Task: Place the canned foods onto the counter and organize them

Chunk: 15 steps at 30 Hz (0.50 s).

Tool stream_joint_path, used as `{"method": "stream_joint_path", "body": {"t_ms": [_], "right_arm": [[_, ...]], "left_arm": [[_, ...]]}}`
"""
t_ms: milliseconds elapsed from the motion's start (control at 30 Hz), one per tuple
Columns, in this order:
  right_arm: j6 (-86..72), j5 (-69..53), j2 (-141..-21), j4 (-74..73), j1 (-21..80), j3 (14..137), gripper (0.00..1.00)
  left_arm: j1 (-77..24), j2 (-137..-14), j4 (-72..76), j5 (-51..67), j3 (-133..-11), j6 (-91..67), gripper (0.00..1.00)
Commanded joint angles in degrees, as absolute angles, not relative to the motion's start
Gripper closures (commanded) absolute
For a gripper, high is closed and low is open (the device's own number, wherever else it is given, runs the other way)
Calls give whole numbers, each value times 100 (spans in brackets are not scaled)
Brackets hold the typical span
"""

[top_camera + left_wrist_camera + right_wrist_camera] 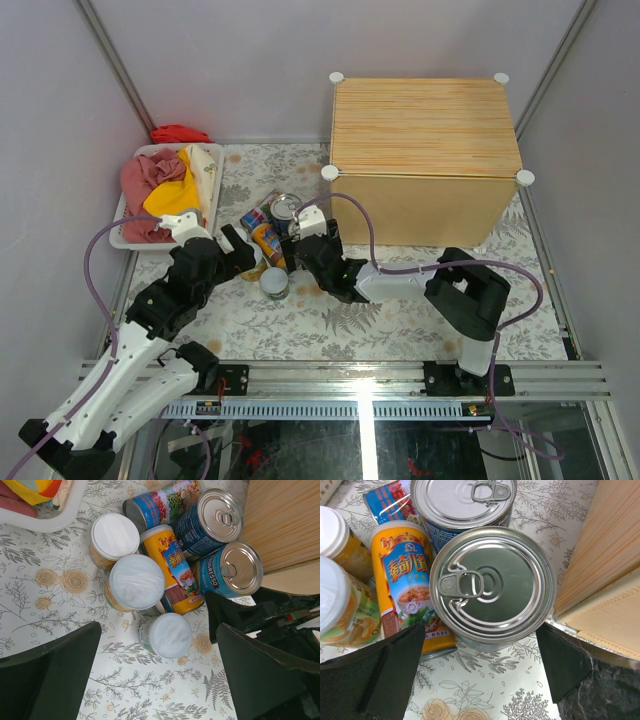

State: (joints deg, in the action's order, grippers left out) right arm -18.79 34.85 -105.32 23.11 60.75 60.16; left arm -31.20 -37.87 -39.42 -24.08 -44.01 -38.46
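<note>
The canned foods point(268, 235) stand bunched on the patterned tabletop, left of the counter point(425, 130), whose top is bare. In the left wrist view, a short pale-lidded can point(170, 635) is nearest. Behind it are two white-lidded orange-yellow jars point(136, 582), an orange can point(175, 570) lying down, a multicoloured can point(165, 502) and two blue tins point(232, 570). My left gripper point(157, 675) is open, held well above the cans. My right gripper point(480, 655) is open, its fingers on either side of a blue tin's silver top point(492, 582), not touching it.
A white basket point(128, 240) with red and yellow cloths sits at the far left, with a red cloth point(180, 133) behind it. The counter's wood side point(610, 555) is close on the right of my right gripper. Grey walls enclose the table.
</note>
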Motion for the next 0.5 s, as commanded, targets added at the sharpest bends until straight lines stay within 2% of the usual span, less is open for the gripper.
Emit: {"method": "stream_joint_path", "body": {"t_ms": [0, 467], "right_arm": [[-1762, 3716, -10634, 2944, 5957, 6259, 1], [-1261, 3713, -11039, 3590, 5906, 6451, 0]], "left_arm": [[-3164, -3766, -3954, -2382, -4584, -3711, 0], [-3164, -3552, -4139, -2511, -4531, -3606, 0]]}}
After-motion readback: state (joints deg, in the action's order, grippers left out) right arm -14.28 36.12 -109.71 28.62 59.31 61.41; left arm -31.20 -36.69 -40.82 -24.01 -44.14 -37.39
